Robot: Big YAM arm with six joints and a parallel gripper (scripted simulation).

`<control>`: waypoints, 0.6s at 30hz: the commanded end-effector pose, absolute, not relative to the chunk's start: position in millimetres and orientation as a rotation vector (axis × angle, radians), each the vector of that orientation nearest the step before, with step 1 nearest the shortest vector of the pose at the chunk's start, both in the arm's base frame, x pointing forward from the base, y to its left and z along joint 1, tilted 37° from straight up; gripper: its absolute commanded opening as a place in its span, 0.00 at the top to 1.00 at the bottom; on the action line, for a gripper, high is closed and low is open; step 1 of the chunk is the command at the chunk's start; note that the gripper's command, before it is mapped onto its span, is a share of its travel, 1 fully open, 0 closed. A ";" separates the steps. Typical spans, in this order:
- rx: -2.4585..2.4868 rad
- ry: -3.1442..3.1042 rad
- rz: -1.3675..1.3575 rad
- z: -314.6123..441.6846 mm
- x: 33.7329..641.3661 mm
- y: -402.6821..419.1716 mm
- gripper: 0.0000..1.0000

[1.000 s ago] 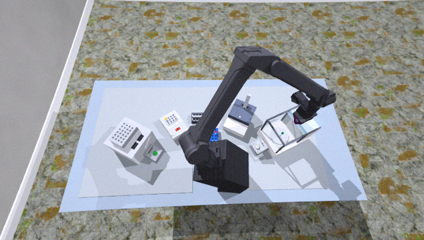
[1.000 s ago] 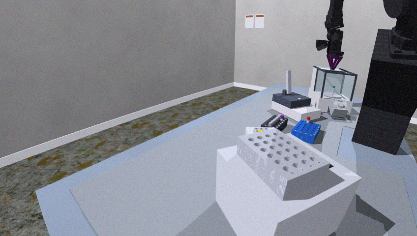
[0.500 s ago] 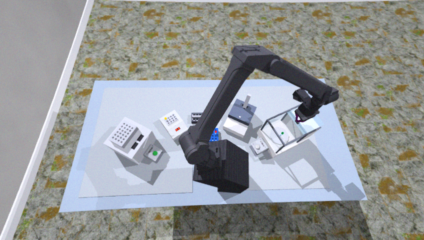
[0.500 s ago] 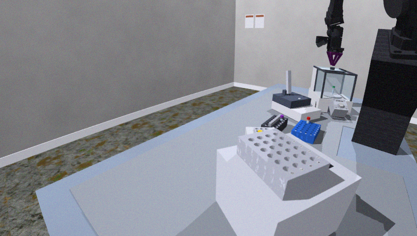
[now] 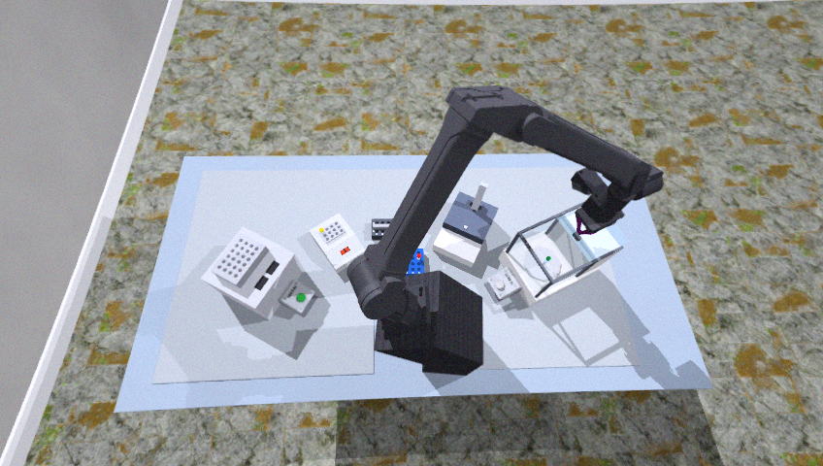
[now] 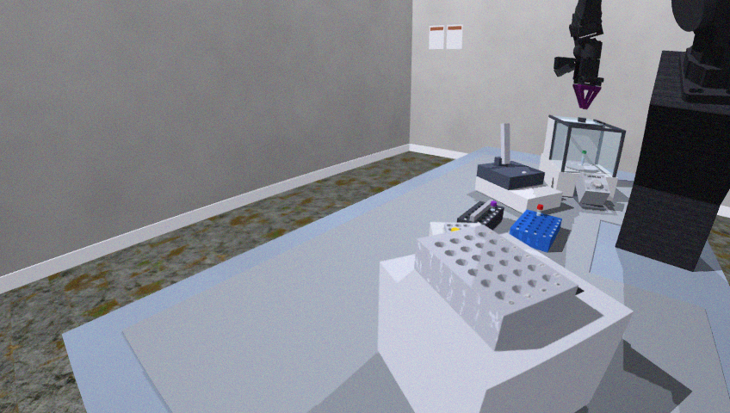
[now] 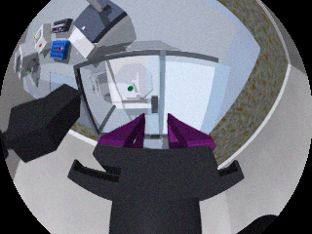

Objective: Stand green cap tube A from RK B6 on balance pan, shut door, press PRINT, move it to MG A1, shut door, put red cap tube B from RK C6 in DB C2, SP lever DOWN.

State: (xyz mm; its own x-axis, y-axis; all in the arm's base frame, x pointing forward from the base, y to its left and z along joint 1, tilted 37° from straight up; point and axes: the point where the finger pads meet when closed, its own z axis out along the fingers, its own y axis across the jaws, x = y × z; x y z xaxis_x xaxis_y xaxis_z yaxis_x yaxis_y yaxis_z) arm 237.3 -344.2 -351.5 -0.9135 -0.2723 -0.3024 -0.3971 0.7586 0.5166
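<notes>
Green-capped tube A (image 5: 547, 257) on balance pan, claw (image 5: 584, 230) above, apart, part-open, empty

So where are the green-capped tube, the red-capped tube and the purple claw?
Green-capped tube (image 5: 547, 257), top view, its cap.
Red-capped tube (image 6: 539, 206), exterior view, its cap.
Purple claw (image 6: 584, 106), exterior view, between fingertips.

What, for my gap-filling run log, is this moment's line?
gripper open, empty | above balance door handle | green-cap tube on pan

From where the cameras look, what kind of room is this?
Probably a laboratory bench: a glass-walled balance with a green-capped tube on its pan, a blue tube rack, and a white block of wells.
</notes>
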 end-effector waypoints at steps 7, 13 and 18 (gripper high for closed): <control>-0.541 2.742 0.843 -329.3 236.4 -369.8 0.70; -0.543 2.745 0.807 -321.7 240.1 -386.8 0.70; -0.545 2.745 0.838 -329.9 241.0 -371.5 0.70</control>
